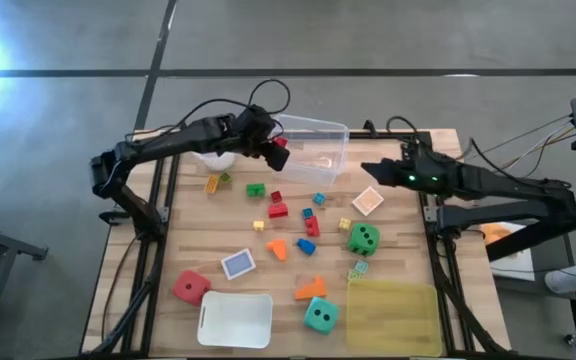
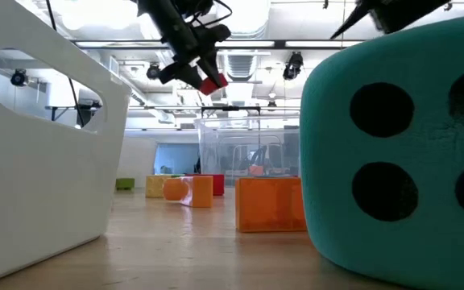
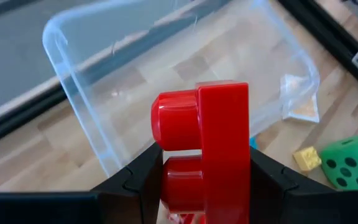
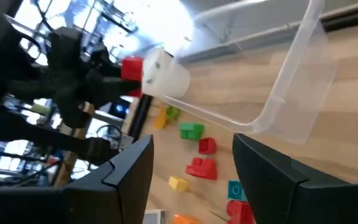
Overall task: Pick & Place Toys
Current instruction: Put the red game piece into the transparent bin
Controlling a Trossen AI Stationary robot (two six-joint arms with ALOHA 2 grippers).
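Observation:
My left gripper (image 1: 271,150) is shut on a red studded block (image 3: 204,149), high above the table at the left rim of the clear plastic tub (image 1: 313,148); the low view shows the block (image 2: 213,84) well above the tub. My right gripper (image 1: 370,168) is open and empty, just right of the tub, over a flat pale tile (image 1: 368,200). Many small blocks (image 1: 280,208) lie on the table's middle. A green die (image 1: 363,238), a red die (image 1: 190,288) and a teal die (image 1: 319,316) rest on the table nearer the front. My left gripper pinches the red block by its studded top and its underside between its two fingers (image 3: 135,183). The round studs (image 3: 173,121) face sideways, toward one finger, the lower one inside the gap. The block is lifted clear, over the tub's left rim.
A white cup (image 1: 213,158) stands just left of the tub, under my left arm. A white handled tray (image 1: 235,320) and a yellow see-through box (image 1: 392,315) stand at the front edge. A blue-edged tile (image 1: 238,263) lies front left.

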